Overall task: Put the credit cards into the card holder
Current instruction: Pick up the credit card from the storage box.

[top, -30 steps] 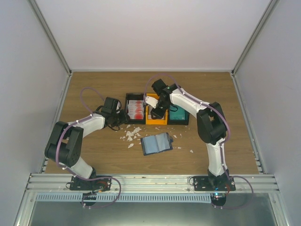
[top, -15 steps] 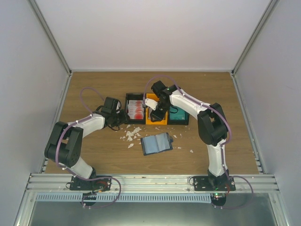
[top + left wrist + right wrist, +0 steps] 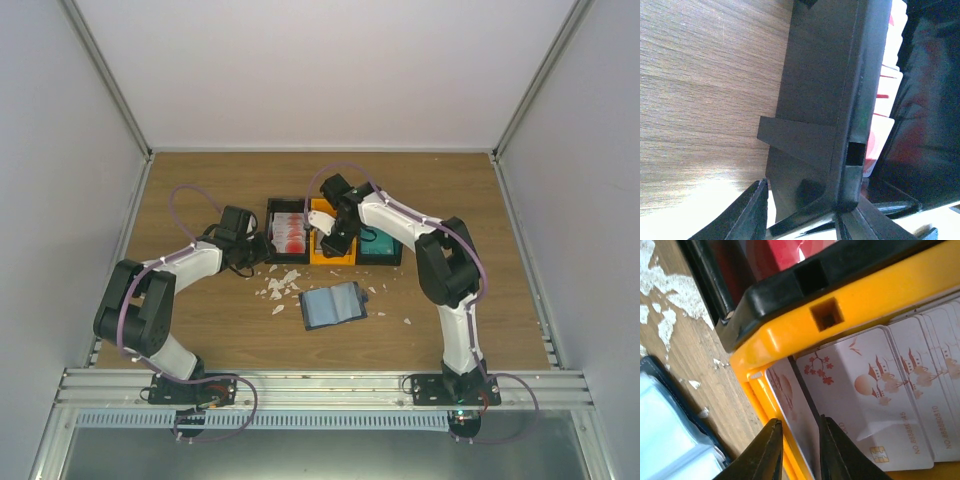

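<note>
The card holder (image 3: 333, 305) lies open on the table, pale slotted inside facing up; its corner shows in the right wrist view (image 3: 675, 440). White credit cards with pink print (image 3: 890, 405) fill the orange bin (image 3: 342, 258). My right gripper (image 3: 330, 234) is over that bin's left end, closing on one white credit card (image 3: 792, 410) that stands tilted between its fingers. Red and white cards (image 3: 289, 230) sit in the black bin (image 3: 271, 214). My left gripper (image 3: 256, 246) is open and straddles that bin's left wall (image 3: 815, 100); one finger (image 3: 747, 212) is outside and apart from the wall.
A dark bin with teal cards (image 3: 381, 245) stands to the right of the orange bin. White scraps (image 3: 280, 284) are scattered between the bins and the card holder, with a few more (image 3: 407, 321) to its right. Grey walls close in the table.
My right gripper has shifted slightly left and nearer to the white card. The left arm has hardly moved.
</note>
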Robot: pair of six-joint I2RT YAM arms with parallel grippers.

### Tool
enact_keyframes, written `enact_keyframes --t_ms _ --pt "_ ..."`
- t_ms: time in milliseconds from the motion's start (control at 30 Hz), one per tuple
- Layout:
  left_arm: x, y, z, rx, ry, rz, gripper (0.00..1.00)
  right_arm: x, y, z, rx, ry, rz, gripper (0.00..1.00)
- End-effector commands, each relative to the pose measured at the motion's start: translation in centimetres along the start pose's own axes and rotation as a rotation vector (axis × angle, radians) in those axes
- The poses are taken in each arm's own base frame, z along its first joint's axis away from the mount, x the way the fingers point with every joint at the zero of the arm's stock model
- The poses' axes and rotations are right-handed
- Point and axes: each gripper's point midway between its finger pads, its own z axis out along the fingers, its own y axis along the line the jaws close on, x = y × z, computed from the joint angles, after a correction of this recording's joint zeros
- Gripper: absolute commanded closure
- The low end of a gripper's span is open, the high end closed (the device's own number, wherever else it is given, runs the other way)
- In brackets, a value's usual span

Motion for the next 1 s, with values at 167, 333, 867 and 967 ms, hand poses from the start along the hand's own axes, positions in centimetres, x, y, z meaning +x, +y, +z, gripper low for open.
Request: enact_keyframes --t_ms 167,333,867,967 --pt "-2.1 -1.3 -1.6 0.031 -0.076 0.022 0.61 -1.5 -1.1 -2.5 0.113 -0.056 -0.017 0.99" --pt "-2.3 -1.3 -2.2 0.024 -0.098 0.031 0.58 -2.1 -1.3 -4.2 0.151 -0.097 -0.018 1.0" --pt "-3.0 -4.6 -7.7 0.168 -0.222 0.068 0.26 -6.2 -4.3 -18.4 0.351 -0.634 0.348 0.99" --pt "-2.7 -6.6 -9.9 0.272 -0.242 0.109 0.21 -6.5 -2.3 -19.7 0.175 -0.74 0.466 0.99"
